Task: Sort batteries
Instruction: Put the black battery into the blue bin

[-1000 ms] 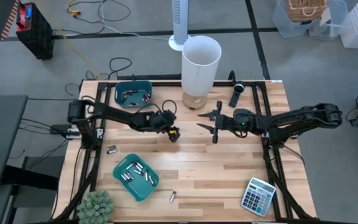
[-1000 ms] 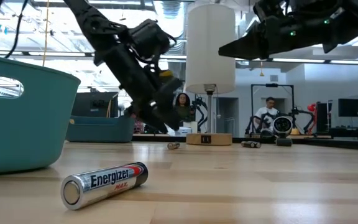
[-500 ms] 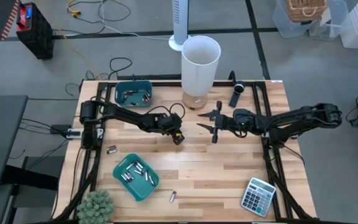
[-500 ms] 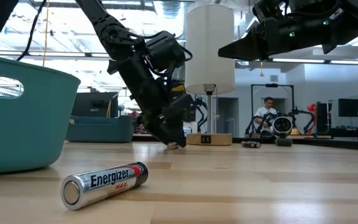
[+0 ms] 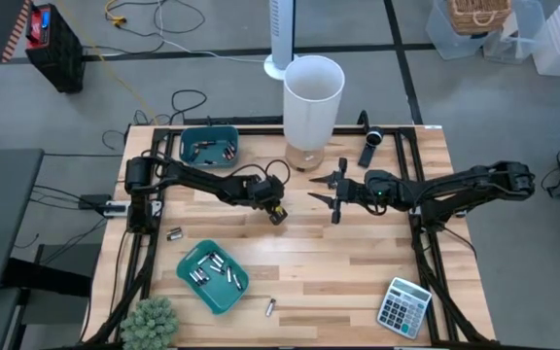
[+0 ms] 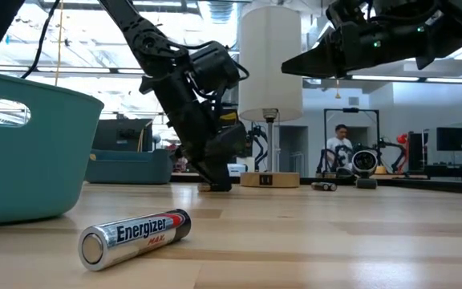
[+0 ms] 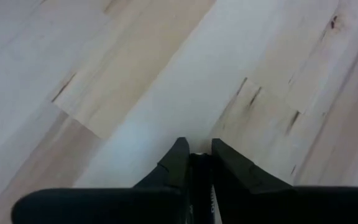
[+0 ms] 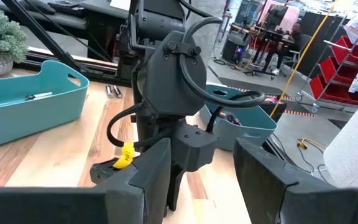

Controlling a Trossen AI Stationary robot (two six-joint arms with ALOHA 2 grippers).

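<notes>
Since a second ago the left gripper (image 5: 276, 215) has come down over the table's middle until its tips touch the wood; its fingers (image 7: 178, 163) have drawn in from a wide spread to nearly together, and a dark sliver between them in the left wrist view may be a battery, though that view is too tight to be sure. The small battery that lay there in the low view a moment back is now hidden behind the tips. Other batteries lie scattered: a near one (image 6: 135, 236) on its side close to the low camera, by the table's front edge, two (image 5: 174, 233) near the left edge, several inside the near teal bin (image 5: 229, 300) and several in the far teal bin (image 5: 187, 135). The right gripper (image 5: 327, 191) hangs above the table just right of the left one, fingers spread and holding nothing. Behind them stands a white cylinder (image 5: 313, 97); a calculator (image 5: 403, 306) sits at the front right corner and a small plant (image 5: 150, 322) at the front left.
</notes>
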